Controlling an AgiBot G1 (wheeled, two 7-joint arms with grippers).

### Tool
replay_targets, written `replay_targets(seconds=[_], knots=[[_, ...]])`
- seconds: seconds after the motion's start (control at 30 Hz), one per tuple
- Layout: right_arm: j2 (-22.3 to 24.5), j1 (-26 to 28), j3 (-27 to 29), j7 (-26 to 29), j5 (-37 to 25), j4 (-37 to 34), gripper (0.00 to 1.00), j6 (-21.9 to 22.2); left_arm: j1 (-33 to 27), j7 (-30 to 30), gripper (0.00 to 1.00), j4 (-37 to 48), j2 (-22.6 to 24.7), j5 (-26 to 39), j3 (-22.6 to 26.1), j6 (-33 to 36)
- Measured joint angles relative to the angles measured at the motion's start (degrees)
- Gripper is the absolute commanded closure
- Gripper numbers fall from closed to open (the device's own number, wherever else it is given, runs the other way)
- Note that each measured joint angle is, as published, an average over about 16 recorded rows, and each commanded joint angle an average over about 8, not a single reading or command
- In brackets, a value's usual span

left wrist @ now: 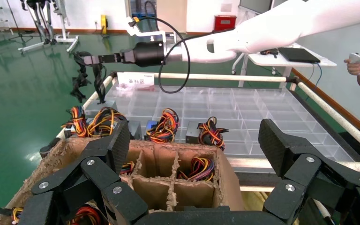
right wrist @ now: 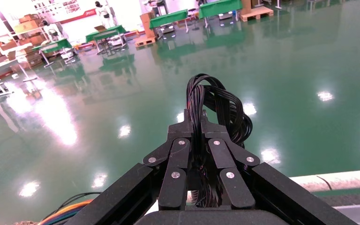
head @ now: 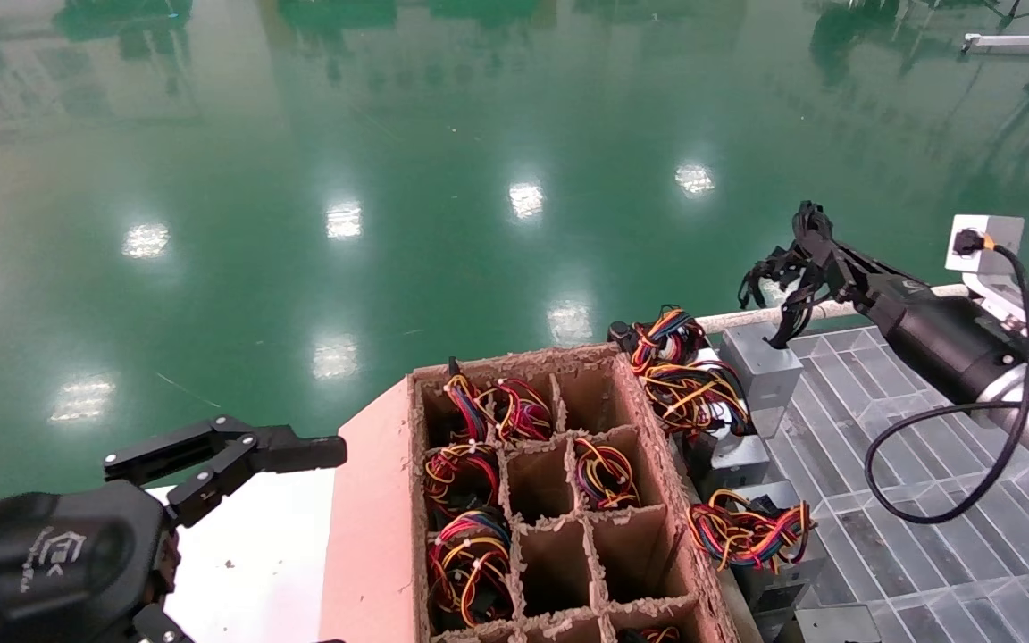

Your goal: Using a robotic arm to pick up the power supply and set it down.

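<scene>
**A:** Right claw (head: 807, 234) is up over the far left corner of the clear divided tray (head: 916, 464), fingers pinched on the black cable bundle (right wrist: 215, 110). See it in the right wrist view? The loops poke out past the fingertips.

**B:** Got it. And the power supply (head: 760, 368) itself, the plain grey block, sits below the claw at that tray corner, with the black cables running up from its top into the grip. Whether it touches the tray, I can't tell.

**A:** Beside it lie more grey blocks with coloured wire bundles (head: 689, 379), right against the cardboard divider box (head: 568, 500).

**B:** Left claw (head: 238, 464) hangs low on the near left, fingers spread wide, holding nothing, apart from the box.
</scene>
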Motion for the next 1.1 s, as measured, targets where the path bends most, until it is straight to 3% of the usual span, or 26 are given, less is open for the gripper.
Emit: replay_targets(seconds=[0.33, 0.37, 0.57, 0.63, 1.1], knots=[[-0.95, 0.38, -0.44, -0.98, -0.64, 0.05, 0.99, 1.26, 0.00, 0.00, 0.00, 0.00, 0.00, 0.00, 0.00, 0.00], [-0.99, 0.36, -0.48, -1.14, -0.69, 0.04, 0.93, 1.41, 0.00, 0.00, 0.00, 0.00, 0.00, 0.00, 0.00, 0.00], [-1.08, 0.04, -0.64, -1.98, -0.91, -0.07, 0.18, 2.25, 0.01, 0.00, 0.00, 0.01, 0.00, -0.01, 0.00, -0.01], [-1.08, -0.06, -0.66, -2.20, -0.94, -0.09, 0.00, 2.48, 0.01, 0.00, 0.00, 0.01, 0.00, -0.01, 0.00, -0.01], [-1.07, -0.20, -0.67, -2.31, -0.94, -0.14, 0.00, 2.65, 0.01, 0.00, 0.00, 0.01, -0.01, -0.03, -0.01, -0.02]])
